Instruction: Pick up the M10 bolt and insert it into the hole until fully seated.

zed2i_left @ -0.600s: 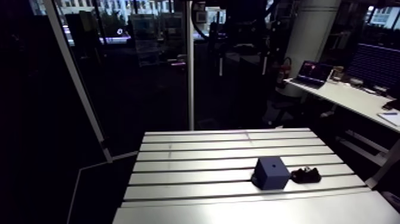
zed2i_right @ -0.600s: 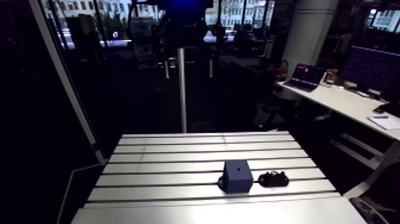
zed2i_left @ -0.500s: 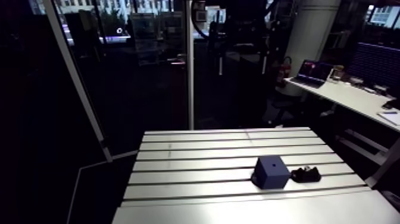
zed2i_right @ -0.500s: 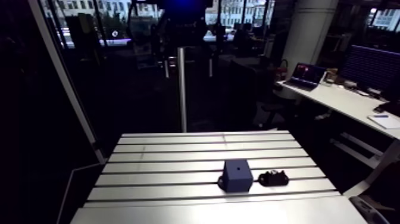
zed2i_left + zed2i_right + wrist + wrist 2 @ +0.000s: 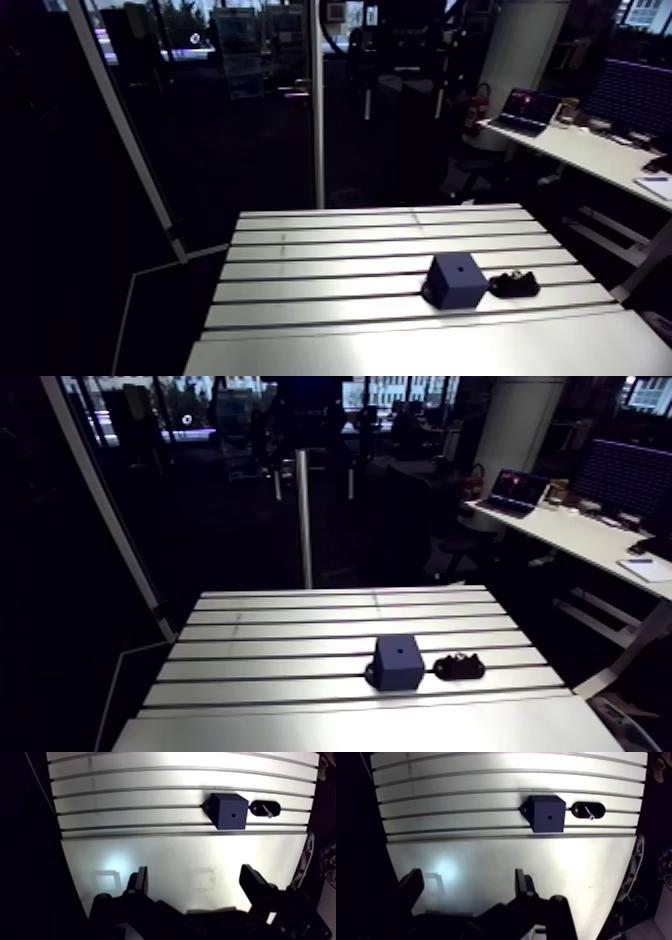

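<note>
Wrist view: my gripper (image 5: 196,883) hangs open and empty over the table (image 5: 150,852). Ahead at 1 o'clock I see the block (image 5: 229,811); just beside it, at its 3 o'clock, the bolt (image 5: 268,812) lies in a dark holder (image 5: 257,807).

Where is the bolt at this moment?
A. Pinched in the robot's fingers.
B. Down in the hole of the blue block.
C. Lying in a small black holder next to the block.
C: the bolt lies in the holder beside the block, and the gripper is open and empty.
</note>
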### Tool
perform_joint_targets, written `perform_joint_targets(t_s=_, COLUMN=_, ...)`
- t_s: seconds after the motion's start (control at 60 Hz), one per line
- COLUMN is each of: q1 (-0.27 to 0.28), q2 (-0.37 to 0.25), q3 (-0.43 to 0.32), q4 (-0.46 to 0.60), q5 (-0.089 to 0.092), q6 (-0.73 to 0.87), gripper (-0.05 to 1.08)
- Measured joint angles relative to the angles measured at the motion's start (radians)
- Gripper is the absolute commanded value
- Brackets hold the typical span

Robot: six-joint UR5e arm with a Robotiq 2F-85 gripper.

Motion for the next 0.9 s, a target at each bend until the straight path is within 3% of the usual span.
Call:
perform_joint_targets(t_s=0.5, q1=-0.002, q2=-0.006, q3=0.013, q4=-0.009, q5=-0.008, q6=-0.015, gripper=0.01)
perform_joint_targets(t_s=0.9, q1=-0.019, q2=-0.021, q3=0.084, q4=-0.120, q5=-0.007, q6=-0.088, gripper=0.01)
